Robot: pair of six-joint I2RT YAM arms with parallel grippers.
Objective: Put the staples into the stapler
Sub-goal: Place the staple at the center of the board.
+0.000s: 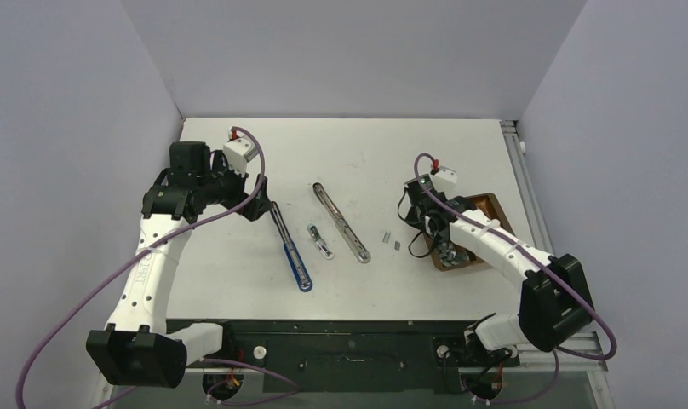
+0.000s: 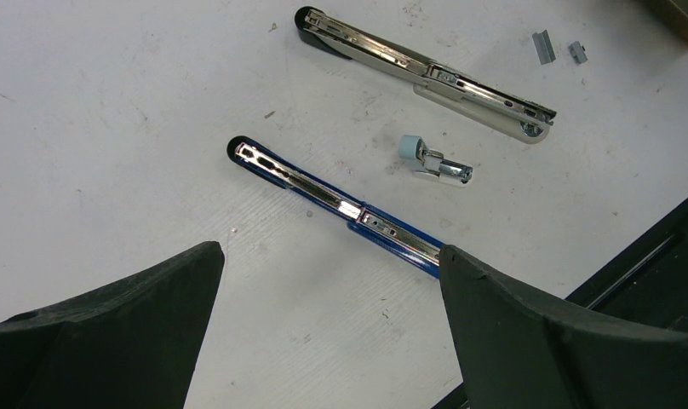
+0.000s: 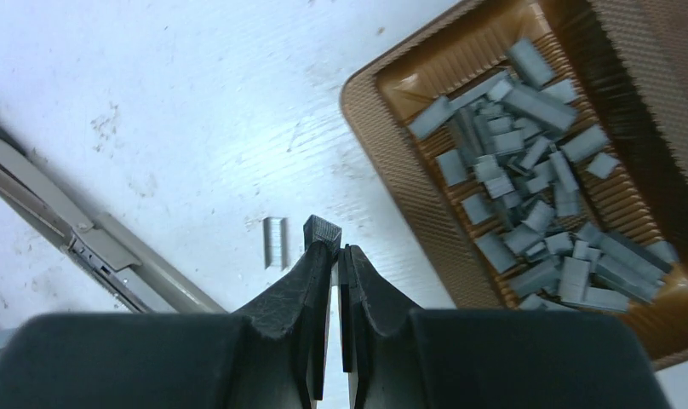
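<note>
The left arm stretches forward and bends inward, the left end effector (image 2: 330, 250) spread wide, its two fingers well apart. The right arm reaches forward and angles inward, the right end effector (image 3: 334, 247) closed and pointing down, only a sliver between its fingers.

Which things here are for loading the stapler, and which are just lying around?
For the job: open blue stapler, open silver stapler, small open stapler between them, staples in the brown tray, two loose staple strips.
Lying about: nothing else.
</note>
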